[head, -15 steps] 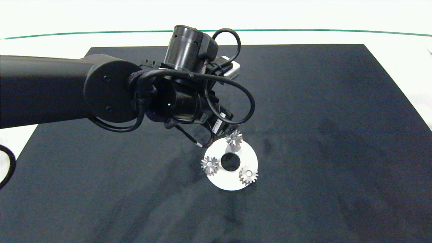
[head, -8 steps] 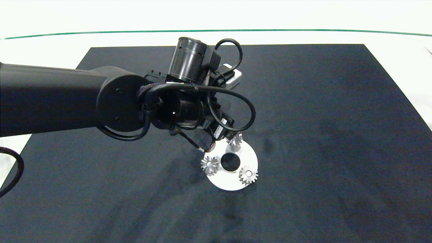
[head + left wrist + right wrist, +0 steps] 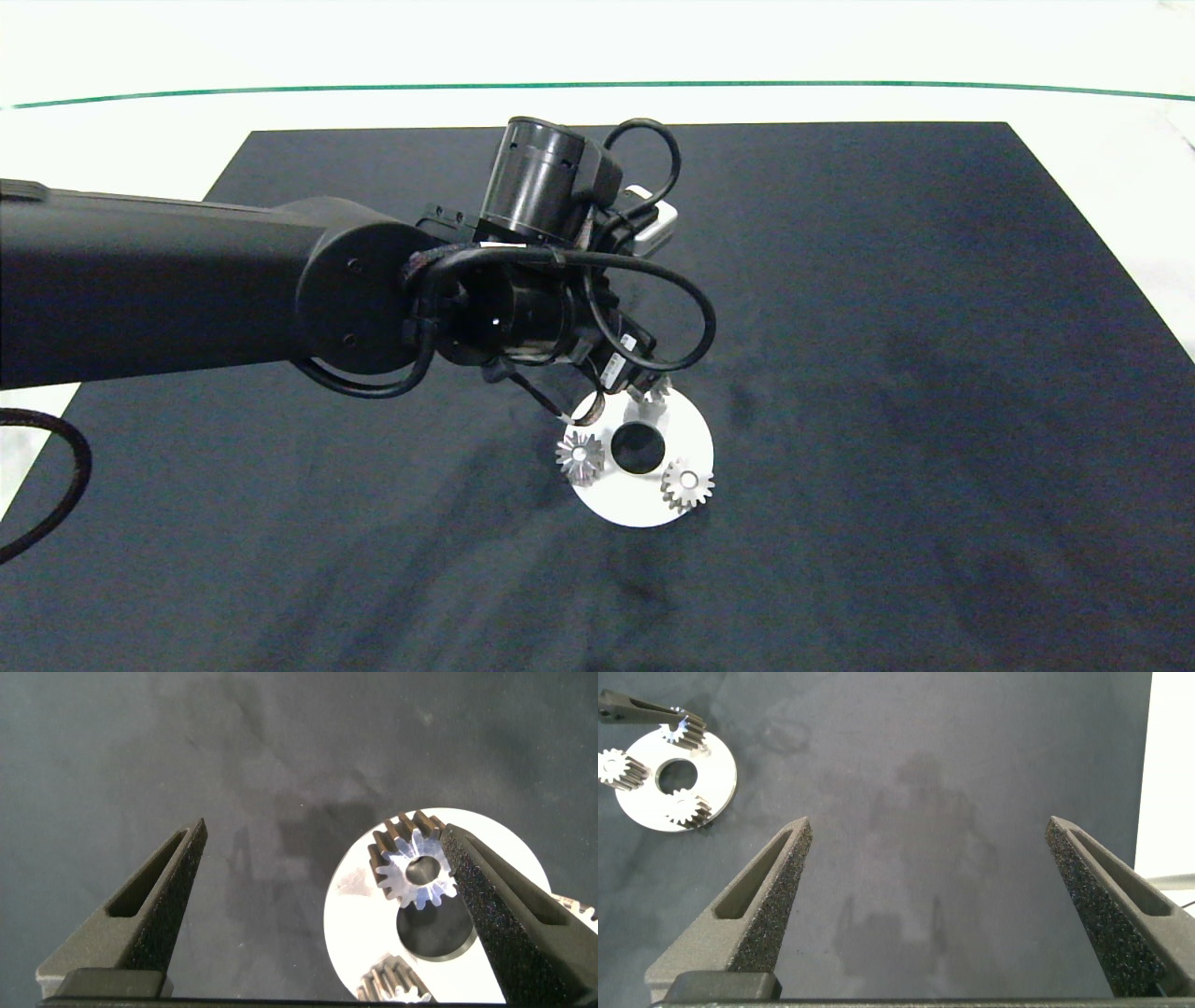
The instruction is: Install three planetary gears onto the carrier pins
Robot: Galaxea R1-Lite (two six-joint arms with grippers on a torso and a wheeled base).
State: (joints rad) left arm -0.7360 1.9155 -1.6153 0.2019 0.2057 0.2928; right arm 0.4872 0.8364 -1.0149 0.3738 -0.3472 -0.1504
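Three planetary gears (image 3: 687,484) sit on the white carrier disc (image 3: 644,509), each over one of the carrier pins (image 3: 688,480), whose pale tops show through the bores of the two nearer gears. The far gear (image 3: 414,861) lies at the disc's far rim, partly hidden in the head view by the left arm. The disc rests slightly forward of the middle of a black mat (image 3: 934,373), with bare mat on all sides and widest to the robot's right. The left gripper (image 3: 327,896) hangs over the disc's far edge with its fingers spread wide; one finger (image 3: 509,915) lies against the far gear's teeth, the other finger (image 3: 154,905) stands well apart over bare mat. A small white label on the left wrist (image 3: 613,366) carries print too small to read. The right gripper (image 3: 924,915), fingers apart, hovers over empty mat well away from the disc. Pale tabletop (image 3: 140,112) borders the mat, crossed by a thin green line (image 3: 840,84) near its far edge.
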